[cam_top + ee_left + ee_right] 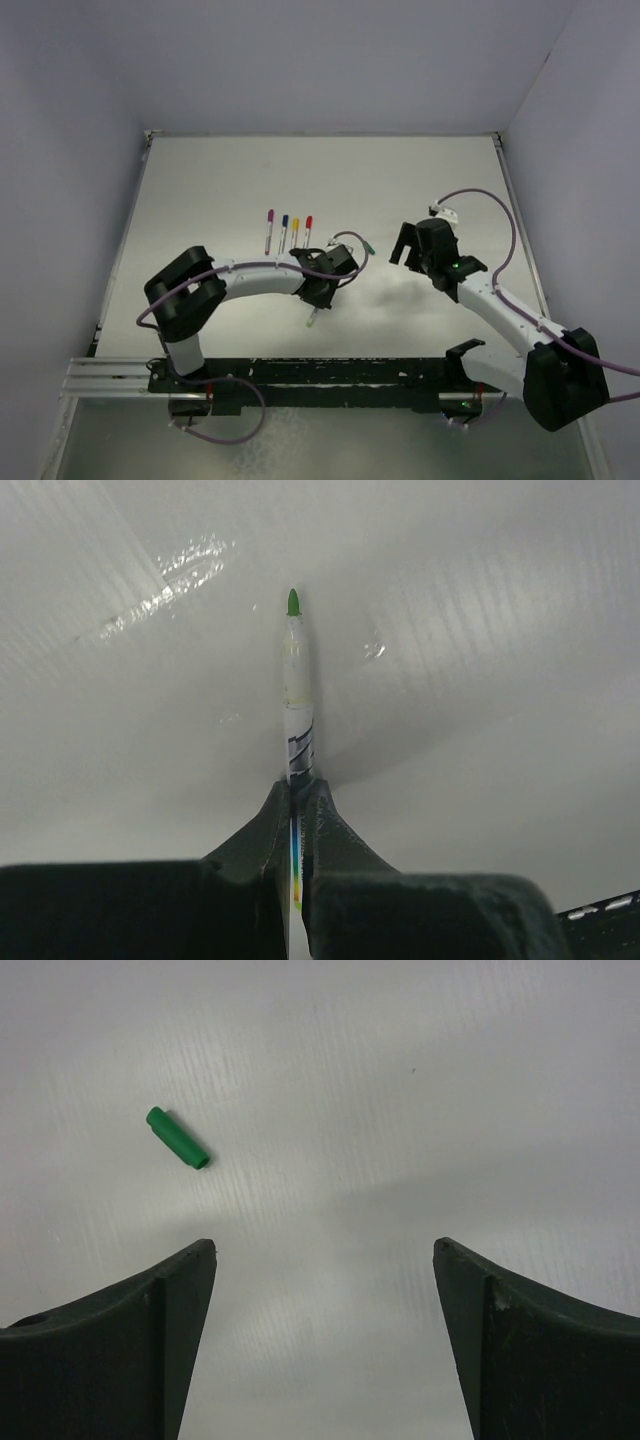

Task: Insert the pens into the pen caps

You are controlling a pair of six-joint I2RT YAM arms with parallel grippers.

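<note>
1. Left gripper (298, 785) is pressed shut on the green-tipped pen (297, 700). The shaft is pinched between both fingers and the green tip sticks out well past them over the white table (480, 680). Can't tell if the tip touches the surface.
2. In the top view the left gripper (318, 293) sits mid-table, the nearest of the task's things to the arm bases.
3. Right gripper (325, 1250) is spread wide and pinches nothing. Only bare table shows between its fingers.
4. Green cap (177, 1138) lies on its side on the table, ahead and left of the right fingers and apart from them. From above it sits between the two grippers (371, 247).
5. Farthest are four pens (288, 231), side by side in a tight row beyond the left gripper. Their coloured ends point away: purple, blue, yellow, red, left to right.
</note>
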